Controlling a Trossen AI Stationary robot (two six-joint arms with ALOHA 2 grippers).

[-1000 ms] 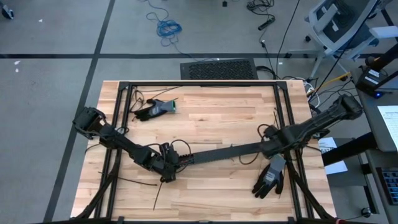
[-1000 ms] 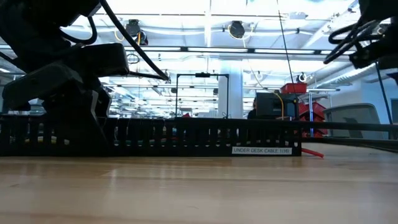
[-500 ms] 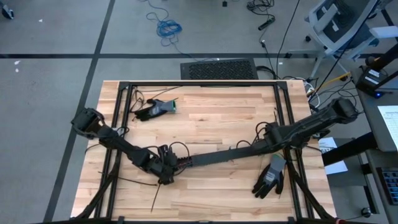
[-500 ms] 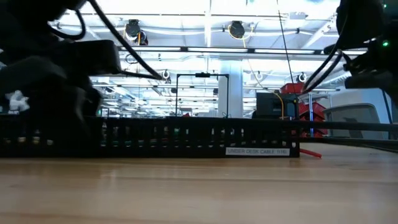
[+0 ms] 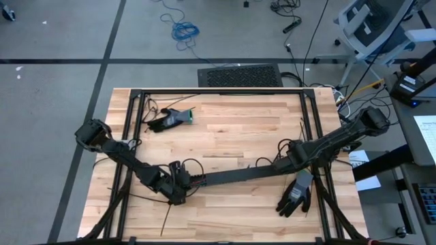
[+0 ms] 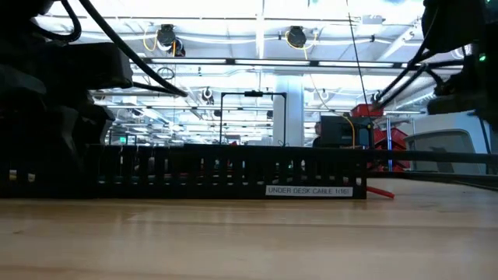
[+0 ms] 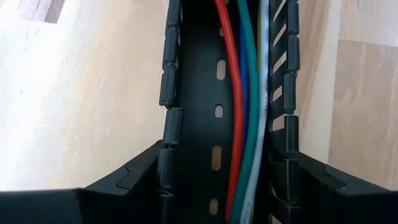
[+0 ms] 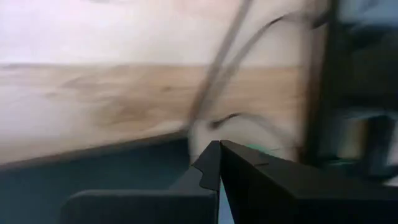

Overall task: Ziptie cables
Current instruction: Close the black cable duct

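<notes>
cables point(image 7: 244, 124) lie in slotted tray point(image 7: 193, 112) gripped by left gripper point(image 7: 214, 180).

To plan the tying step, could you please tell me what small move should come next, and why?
Probably send the shut right tool toward the loose black strip on the table: the wires lie untied in the tray, which the left tool grips across its walls.

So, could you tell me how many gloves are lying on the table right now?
2. One glove lies near the table's far left corner, beside the frame rail. The other glove lies near the near right edge, just below the right arm. Others could be hidden under the arms.
</notes>
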